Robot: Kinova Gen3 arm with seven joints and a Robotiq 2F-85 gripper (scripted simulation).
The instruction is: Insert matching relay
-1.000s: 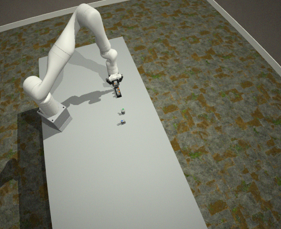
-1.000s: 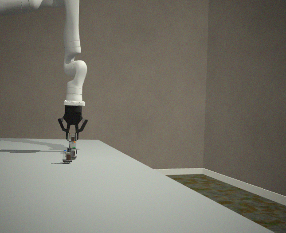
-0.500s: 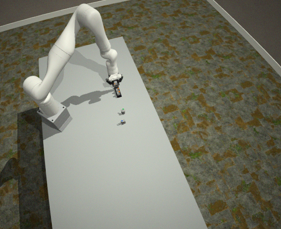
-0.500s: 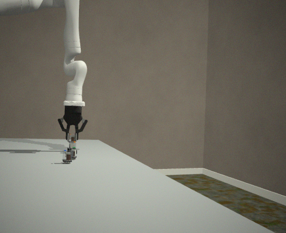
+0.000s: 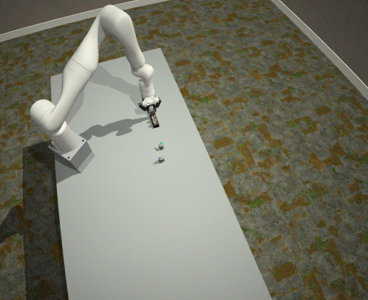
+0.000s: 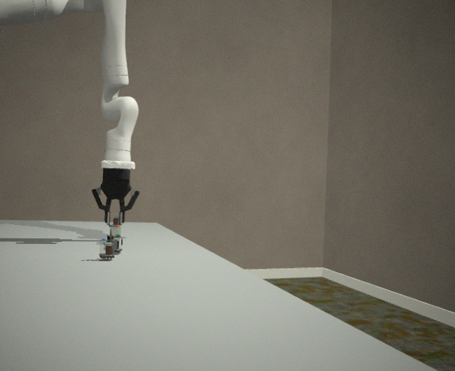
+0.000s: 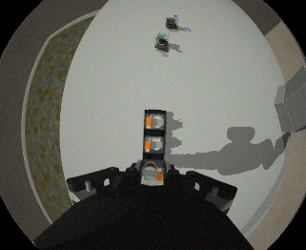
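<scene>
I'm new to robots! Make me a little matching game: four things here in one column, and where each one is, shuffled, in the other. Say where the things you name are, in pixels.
Things
1. Black rack [image 5: 156,126] [image 7: 154,156]
2. Green-button relay [image 5: 161,146] [image 6: 118,244] [image 7: 162,42]
3. Blue-button relay [image 5: 161,159] [image 6: 108,250] [image 7: 172,22]
4. Orange-button relay nearest the gripper [image 5: 151,110] [image 6: 114,219] [image 7: 153,167]

Places
A. Loose on the table, farthest from the rack
B. Between the gripper's fingers
C. On the table, around two seated orange-button relays
D. Loose on the table, between the rack and another loose relay

Right pairs: 1-C, 2-D, 3-A, 4-B
</scene>
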